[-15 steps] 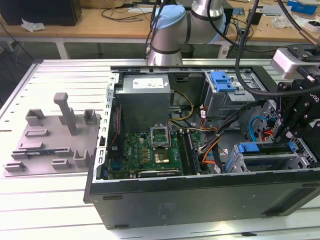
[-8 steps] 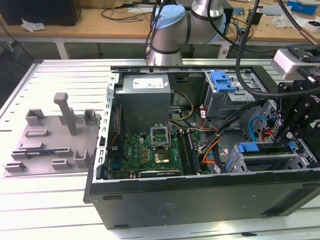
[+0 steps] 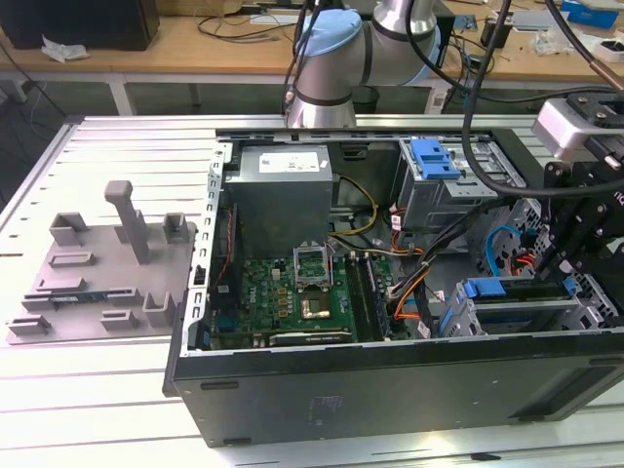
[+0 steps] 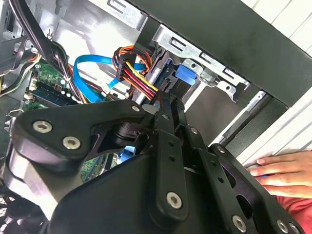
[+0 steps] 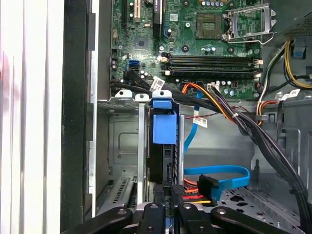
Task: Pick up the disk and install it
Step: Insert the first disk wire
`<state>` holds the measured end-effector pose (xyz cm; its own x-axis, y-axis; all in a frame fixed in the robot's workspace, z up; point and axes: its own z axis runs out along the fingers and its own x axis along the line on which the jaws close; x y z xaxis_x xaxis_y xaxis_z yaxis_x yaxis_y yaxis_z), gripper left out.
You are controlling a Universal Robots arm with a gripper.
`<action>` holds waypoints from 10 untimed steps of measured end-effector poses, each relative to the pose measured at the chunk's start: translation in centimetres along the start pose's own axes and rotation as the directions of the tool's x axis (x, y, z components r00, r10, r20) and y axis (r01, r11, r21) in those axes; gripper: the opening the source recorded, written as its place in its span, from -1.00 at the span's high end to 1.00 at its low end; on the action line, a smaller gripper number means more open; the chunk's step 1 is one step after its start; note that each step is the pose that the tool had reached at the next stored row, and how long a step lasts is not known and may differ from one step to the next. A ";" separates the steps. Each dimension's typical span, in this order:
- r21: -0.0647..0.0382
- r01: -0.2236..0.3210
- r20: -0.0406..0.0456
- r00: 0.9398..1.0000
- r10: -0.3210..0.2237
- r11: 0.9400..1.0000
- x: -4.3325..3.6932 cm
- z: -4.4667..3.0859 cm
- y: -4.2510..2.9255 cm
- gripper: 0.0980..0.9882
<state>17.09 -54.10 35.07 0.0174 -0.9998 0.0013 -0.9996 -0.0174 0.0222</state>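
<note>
Closest up, my jaws sit at the near end of the disk [image 5: 162,146] (can't tell if they're clenched on it or loose). Disk stands edge-on in the drive cage [image 5: 122,141] inside the open PC case [image 3: 390,390], dark body w/ blue plastic carrier tab toward the motherboard [image 5: 195,48]. Blue data cable [image 5: 219,173] loops just beside the cage. Person's hand [image 4: 285,173] lies outside the case wall.

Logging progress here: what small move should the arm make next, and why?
Probably press the disk a little deeper into its bay. In the first wrist view it stands in the slot with the gripper at its outer edge, and whether it is fully seated is unclear.
</note>
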 end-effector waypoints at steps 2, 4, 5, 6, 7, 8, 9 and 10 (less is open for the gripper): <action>0.000 0.000 0.008 1.000 0.000 1.000 0.09 0.01 0.00 0.85; 0.000 0.000 0.013 1.000 0.000 1.000 0.13 -0.01 0.01 0.85; 0.000 0.000 0.013 1.000 0.000 1.000 0.13 0.00 0.00 0.85; 0.000 0.000 0.013 1.000 0.000 1.000 0.13 0.00 0.01 0.85; 0.000 0.000 0.013 1.000 0.000 1.000 0.14 0.00 0.00 0.85; 0.000 0.000 0.014 1.000 0.000 1.000 0.13 0.04 0.00 0.85; 0.000 0.000 0.014 1.000 0.000 1.000 0.13 0.05 0.00 0.85; 0.000 0.000 0.014 1.000 0.000 1.000 0.11 0.06 0.00 0.85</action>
<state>17.08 -54.21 35.02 0.0174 -0.9998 -0.0125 -0.9996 -0.0177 0.0220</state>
